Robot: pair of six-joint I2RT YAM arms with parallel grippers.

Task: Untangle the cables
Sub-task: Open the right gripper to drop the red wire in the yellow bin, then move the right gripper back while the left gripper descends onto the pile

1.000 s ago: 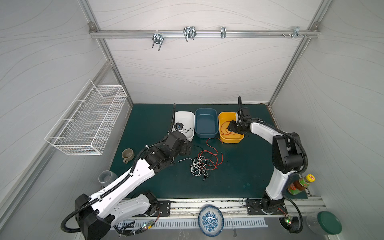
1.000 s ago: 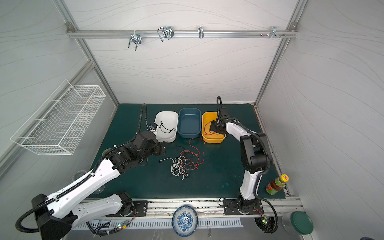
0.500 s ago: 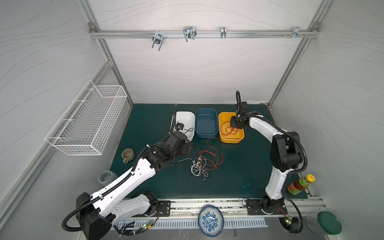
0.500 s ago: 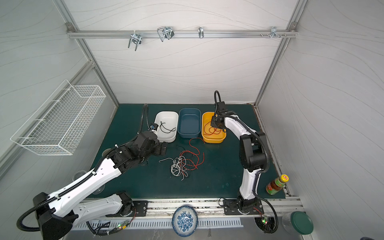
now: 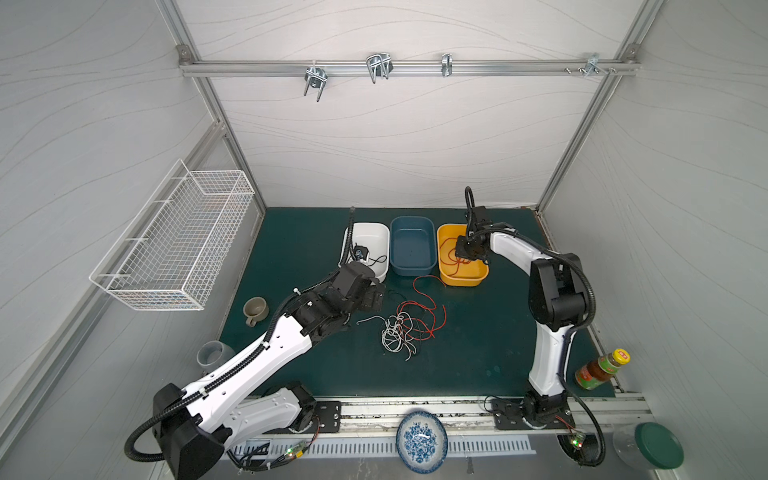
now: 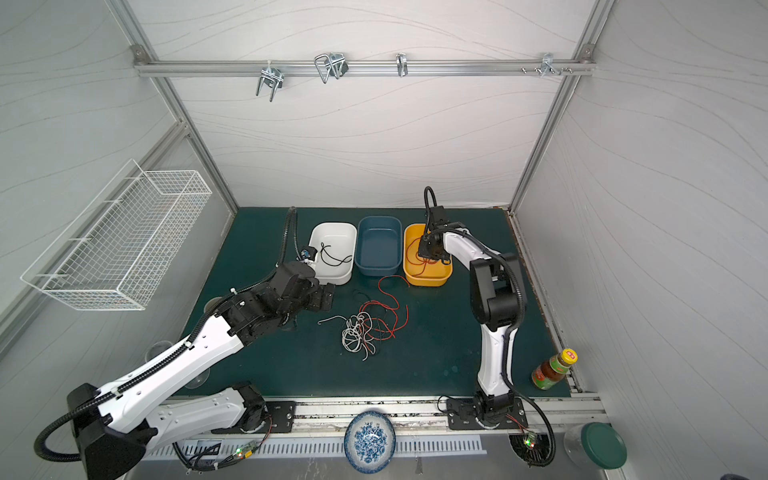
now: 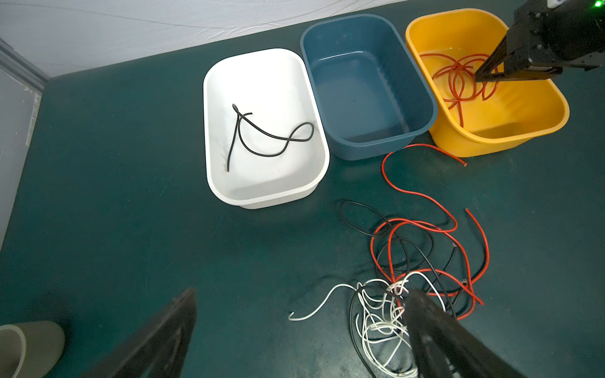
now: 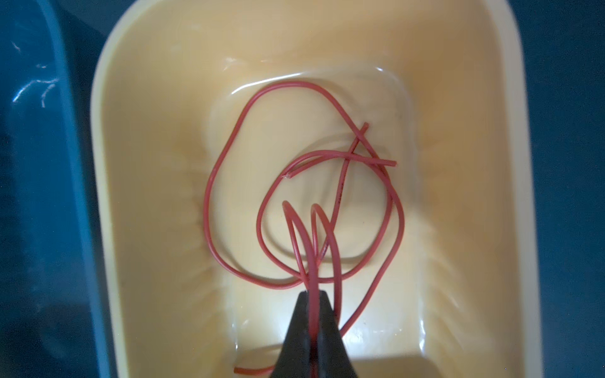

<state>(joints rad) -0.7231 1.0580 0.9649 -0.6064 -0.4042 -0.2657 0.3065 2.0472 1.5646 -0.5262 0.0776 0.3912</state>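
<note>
Right wrist view: right pincer (image 8: 312,294) grips red cable (image 8: 313,271) in yellow tub (image 8: 147,229) (black one (image 7: 268,134) binned); tangle (image 7: 393,288) unsorted, left pincer (image 7: 301,294) agape.

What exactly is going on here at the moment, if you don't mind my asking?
Two robot arms are sorting a tangle of cables into trays by colour. The right claw is shut on a red cable down inside the yellow tray, among other red loops. The left claw hangs open near the tangle of red, white and black on the green mat. The white tray holds one black cable; the blue tray holds nothing.
</note>
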